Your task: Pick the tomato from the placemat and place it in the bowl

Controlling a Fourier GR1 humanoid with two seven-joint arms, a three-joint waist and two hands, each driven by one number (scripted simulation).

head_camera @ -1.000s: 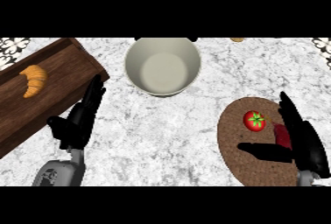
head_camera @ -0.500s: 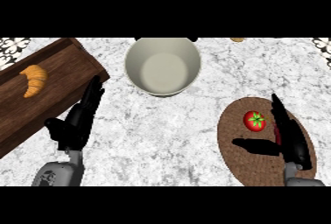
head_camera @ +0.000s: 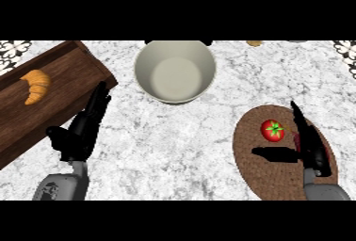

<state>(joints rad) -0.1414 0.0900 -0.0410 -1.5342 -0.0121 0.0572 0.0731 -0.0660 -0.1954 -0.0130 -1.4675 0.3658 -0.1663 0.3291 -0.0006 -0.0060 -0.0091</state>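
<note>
A red tomato [head_camera: 272,130] with a green stem lies on the upper part of a round brown woven placemat [head_camera: 259,165] at the right. My right hand [head_camera: 310,146] sits just right of the tomato, fingers straight and pointing away from me, thumb stretched left below the tomato; it holds nothing. A cream bowl [head_camera: 175,70] stands empty at the top centre, well left of the tomato. Resting at the left with straight fingers, my left hand [head_camera: 82,132] is open.
A dark wooden board [head_camera: 62,75] lies slanted at the upper left with a croissant [head_camera: 36,84] on it; my left fingers reach its lower edge. White marble counter [head_camera: 173,150] spreads between the hands.
My right hand has slid left over the placemat, closing in beside the tomato. The left hand and the tomato have stayed put.
</note>
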